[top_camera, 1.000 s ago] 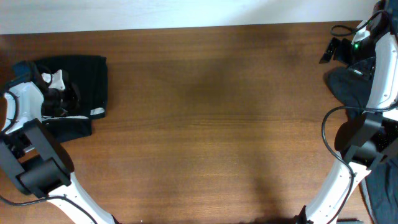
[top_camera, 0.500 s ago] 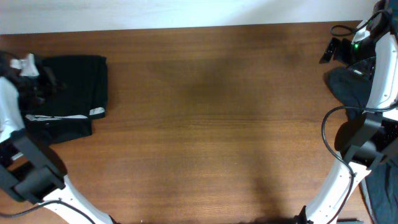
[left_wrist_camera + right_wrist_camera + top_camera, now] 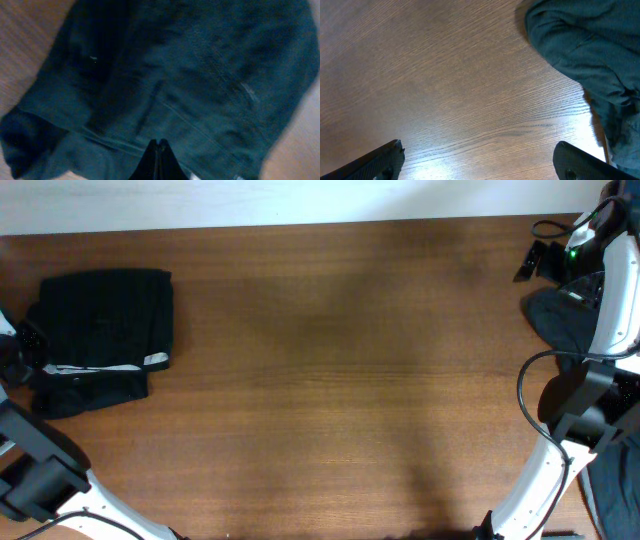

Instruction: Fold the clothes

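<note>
Two dark garments lie on the worktop (image 3: 340,380), one at each end of it. The folded garment (image 3: 105,330) sits directly ahead of the left pincer (image 3: 157,150), whose fingers are pressed tight together with nothing between them. From that wrist, the cloth fills nearly everything beyond the tips. It is a compact, squared bundle with a pale waistband strip (image 3: 105,367) showing along one edge. Parked so far out, I'd say it has been put aside as done, leaving the middle free for spreading the next piece.

At the other end, the right pincer (image 3: 477,147) is spread wide and holds nothing, with bare wood under it. The crumpled garment (image 3: 580,55) lies ahead of it and off to one side, apart from both fingers. It is a loose heap with no clean edges, so it looks not yet folded. Jaws that wide suit a reach into soft, bunched fabric.

Brown wood with a fine grain and a dull sheen makes up the surface. Beyond its far edge runs a pale band, perhaps a wall. A black cable (image 3: 548,228) loops beside the right arm.
</note>
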Controlling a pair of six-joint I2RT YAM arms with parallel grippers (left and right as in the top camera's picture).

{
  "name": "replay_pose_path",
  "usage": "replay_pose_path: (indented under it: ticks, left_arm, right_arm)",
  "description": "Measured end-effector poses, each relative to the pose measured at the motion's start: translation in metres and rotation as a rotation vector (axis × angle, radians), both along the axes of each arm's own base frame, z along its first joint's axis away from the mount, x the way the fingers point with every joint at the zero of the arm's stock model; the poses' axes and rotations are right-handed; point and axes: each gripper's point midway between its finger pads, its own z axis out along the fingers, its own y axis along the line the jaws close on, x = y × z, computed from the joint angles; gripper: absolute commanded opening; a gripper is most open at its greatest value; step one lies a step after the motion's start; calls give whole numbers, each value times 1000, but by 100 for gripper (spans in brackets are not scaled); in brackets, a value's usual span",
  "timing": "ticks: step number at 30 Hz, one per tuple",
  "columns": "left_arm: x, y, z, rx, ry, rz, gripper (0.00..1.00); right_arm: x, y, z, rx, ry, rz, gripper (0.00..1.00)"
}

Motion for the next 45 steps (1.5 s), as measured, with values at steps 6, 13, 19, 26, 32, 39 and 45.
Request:
replay_pose_path:
  ticks: [6,13,19,26,32,39,45]
  left_arm:
    - [-13,9,-31,42,68,71,0]
    - [-21,11,-45,50,102,112,0]
    - [-16,-5,-34,-33,52,94,0]
    - [-9,-26,78,69,-162,64,0]
    - [-19,-77,199,211,-402,-18,2]
    - [0,-150,221,198,-467,-190,11]
    - [14,-189,211,177,-448,-279,42]
  right_arm:
    - [0,0,0,0,0,1,99]
    - [0,0,0,0,0,0,99]
    - [0,0,0,0,0,0,99]
    - [0,0,0,0,0,1,99]
    - [0,0,0,0,0,0,99]
    - [0,0,0,0,0,0,99]
    - [0,0,0,0,0,0,99]
